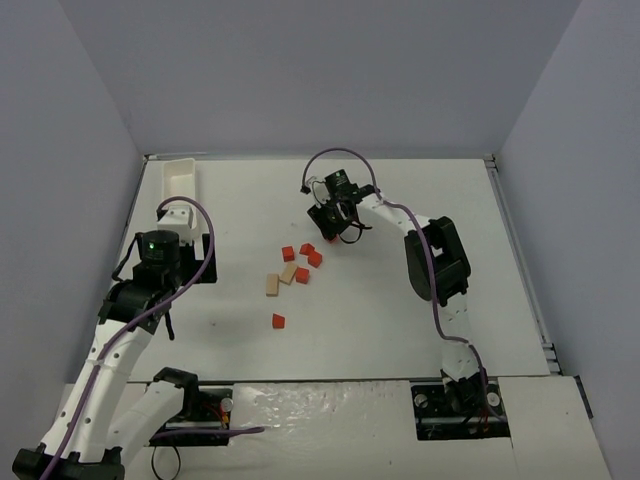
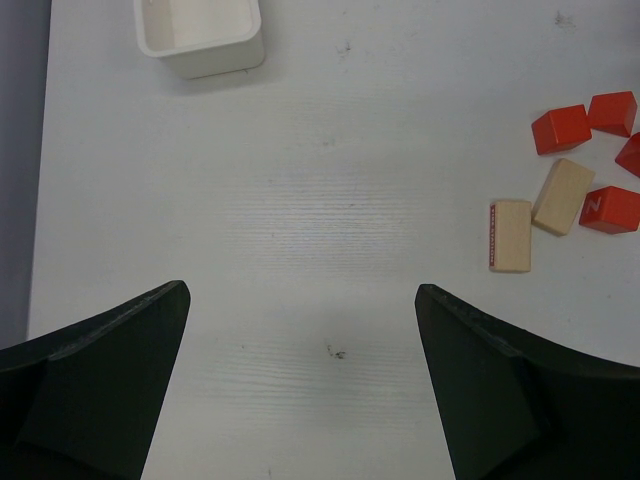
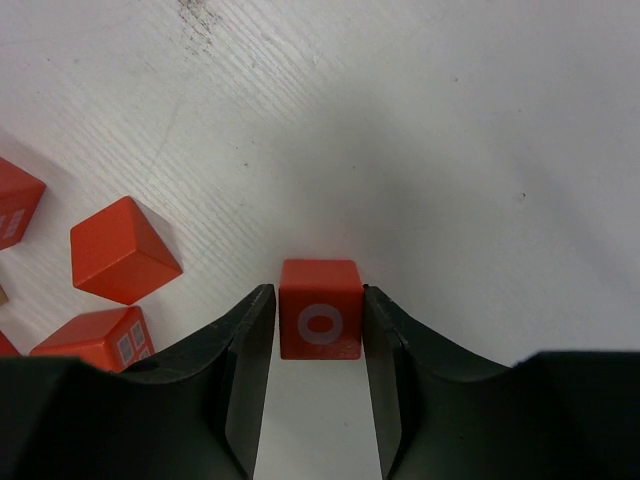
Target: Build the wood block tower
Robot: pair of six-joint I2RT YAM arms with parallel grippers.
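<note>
No tower stands; the blocks lie loose mid-table. My right gripper (image 3: 318, 292) is shut on a red cube with a white ring (image 3: 320, 320), one finger on each side, at or just above the table; in the top view this gripper (image 1: 331, 228) is right of the block cluster. Five other red cubes (image 3: 122, 250) lie to its left. Two tan blocks (image 1: 272, 285) and several red cubes (image 1: 302, 275) form the cluster, and one red cube (image 1: 278, 321) lies apart, nearer. My left gripper (image 2: 300, 292) is open and empty over bare table, left of the tan blocks (image 2: 511, 235).
A white rectangular tray (image 1: 180, 180) sits at the far left corner; its end also shows in the left wrist view (image 2: 215, 55). Grey walls close the table on three sides. The right arm's elbow (image 1: 437, 260) stands right of the blocks.
</note>
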